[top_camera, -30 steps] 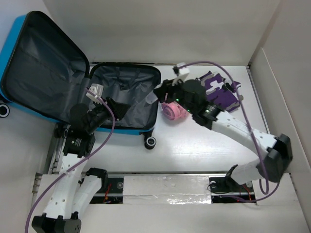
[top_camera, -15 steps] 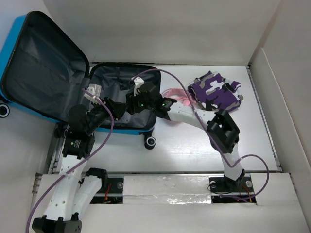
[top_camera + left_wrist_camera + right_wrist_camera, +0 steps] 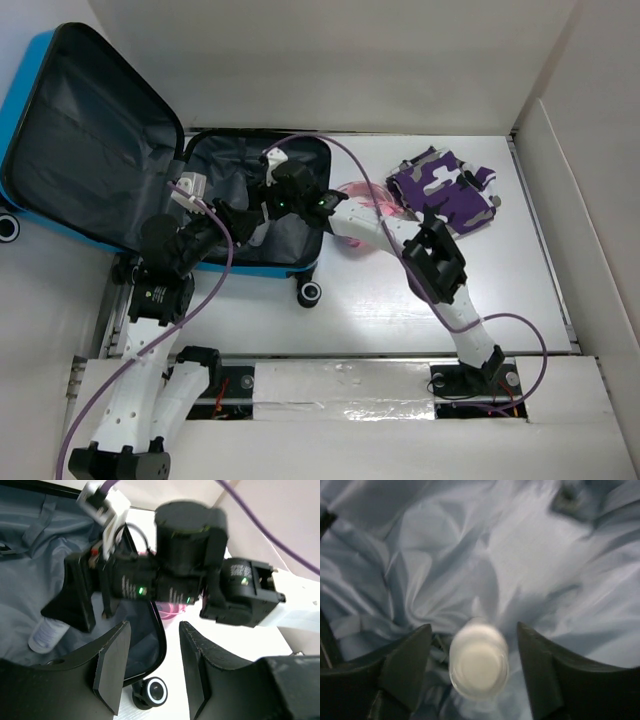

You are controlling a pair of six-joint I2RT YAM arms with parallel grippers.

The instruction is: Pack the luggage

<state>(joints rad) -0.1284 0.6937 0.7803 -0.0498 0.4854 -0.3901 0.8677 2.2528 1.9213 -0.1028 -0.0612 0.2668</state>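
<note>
While the left gripper [image 3: 154,630] gapes empty, the right gripper [image 3: 472,630] stands open around a white plastic bottle [image 3: 479,662] in the blue hard-shell suitcase [image 3: 225,165].

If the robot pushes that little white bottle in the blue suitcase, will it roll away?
Probably a little. The small white round bottle shows a circular end, so its body would likely roll if it lies sideways. The crumpled grey fabric lining beneath it has folds that should stop it quickly. It looks small, so it is probably light.
</note>
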